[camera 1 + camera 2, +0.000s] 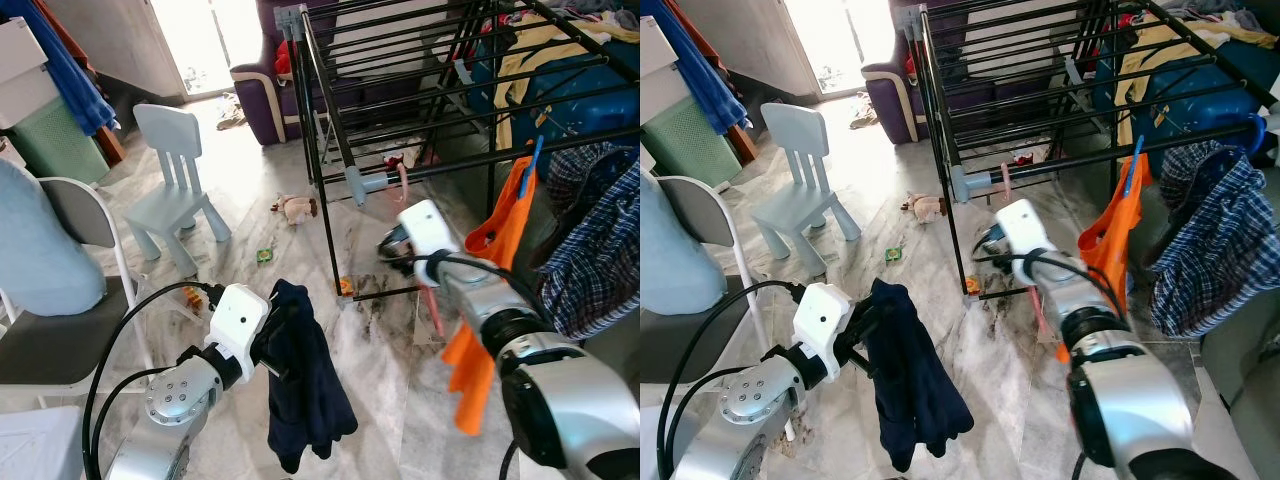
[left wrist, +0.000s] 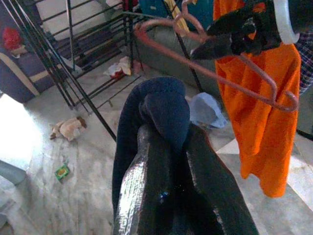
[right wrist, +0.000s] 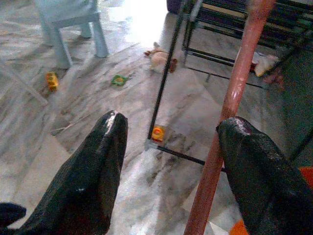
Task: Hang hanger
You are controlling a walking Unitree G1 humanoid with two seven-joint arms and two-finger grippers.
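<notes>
Hanger (image 2: 215, 73), pink wire, not yet hung, mid-frame by right gripper (image 3: 168, 171), fingers spread wide around its bar. Lower left: left gripper (image 1: 270, 345) clamped on navy garment (image 1: 305, 385). Upper right: drying rack (image 1: 420, 100) waiting.

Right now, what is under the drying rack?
Under the drying rack: marble floor with a small orange object by its lower bar and scattered litter further in. Hanging clothes cover the floor on the right side.

Home living room, sofa (image 1: 262, 90), drying rack (image 1: 400, 60), child's chair (image 1: 175, 180)
</notes>
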